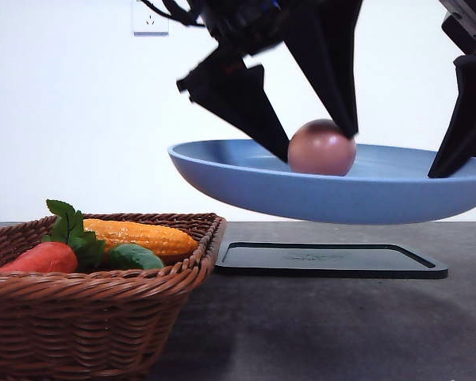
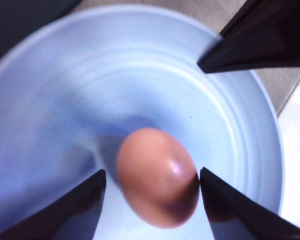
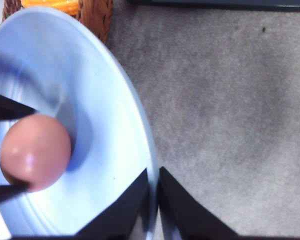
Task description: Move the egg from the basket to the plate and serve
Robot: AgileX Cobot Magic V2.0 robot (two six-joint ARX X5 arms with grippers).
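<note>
Above the grey table (image 1: 317, 333) and in front of the white wall (image 1: 79, 119), the right gripper (image 3: 154, 200) clamps the plate (image 1: 246, 186) rim; the left gripper's (image 2: 152, 182) parted fingers flank the egg (image 1: 322, 148).

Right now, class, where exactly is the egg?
In the front view the egg sits in the raised blue plate, between the left gripper's fingers, above the grey table.

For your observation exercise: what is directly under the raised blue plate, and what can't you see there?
Under the plate, held in the air, lies the bare grey table; the black tray is farther back. The plate's underside hides nothing from the front view; the tray's far edge is easy to make out.
</note>
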